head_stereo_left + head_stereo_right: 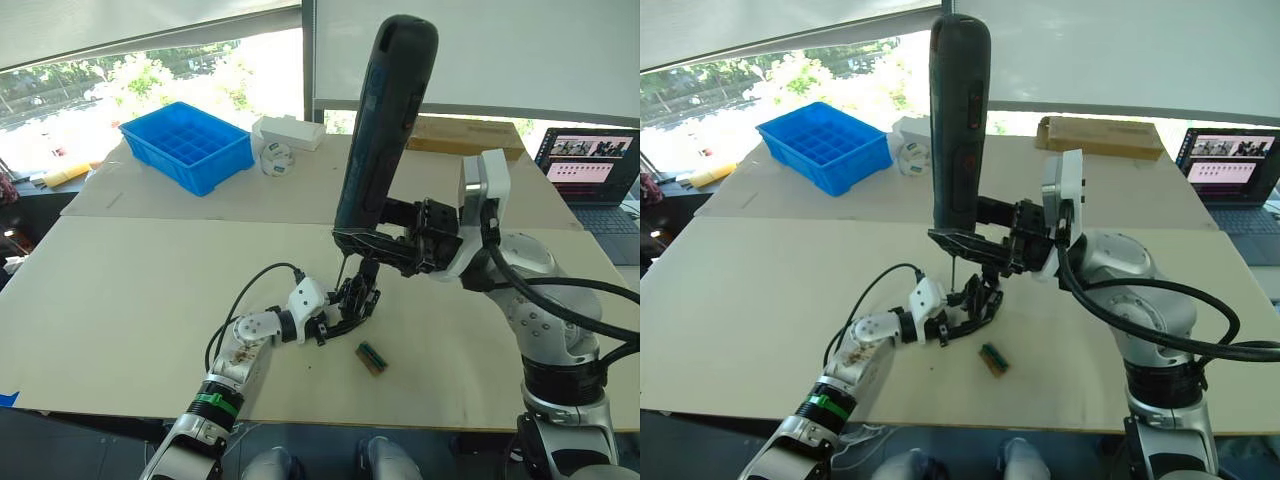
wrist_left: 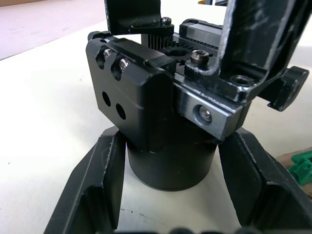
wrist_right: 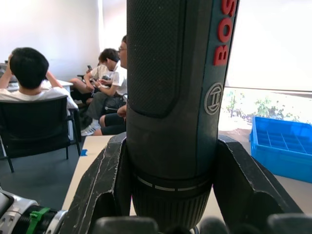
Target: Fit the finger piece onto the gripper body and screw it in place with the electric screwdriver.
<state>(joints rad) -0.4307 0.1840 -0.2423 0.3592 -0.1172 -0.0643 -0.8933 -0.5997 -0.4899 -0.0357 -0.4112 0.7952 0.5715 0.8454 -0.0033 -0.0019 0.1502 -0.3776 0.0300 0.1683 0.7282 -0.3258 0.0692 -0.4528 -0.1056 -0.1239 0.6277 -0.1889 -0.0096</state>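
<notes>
Right gripper [image 1: 985,245] clamps the upright electric screwdriver [image 1: 958,125], its bit directly above the gripper body [image 2: 165,126], clasped by the left gripper [image 1: 975,310].

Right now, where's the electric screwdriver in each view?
Left eye: electric screwdriver stands upright at centre, held by the right tool.
Right eye: upright, centre-left, bit over the gripper body.
Left wrist: can't pick it out.
Right wrist: its barrel rises between that tool's fingers.
Shared landmark: blue tray, also.

Matt black gripper body [image 2: 146,97], metal screws
</notes>
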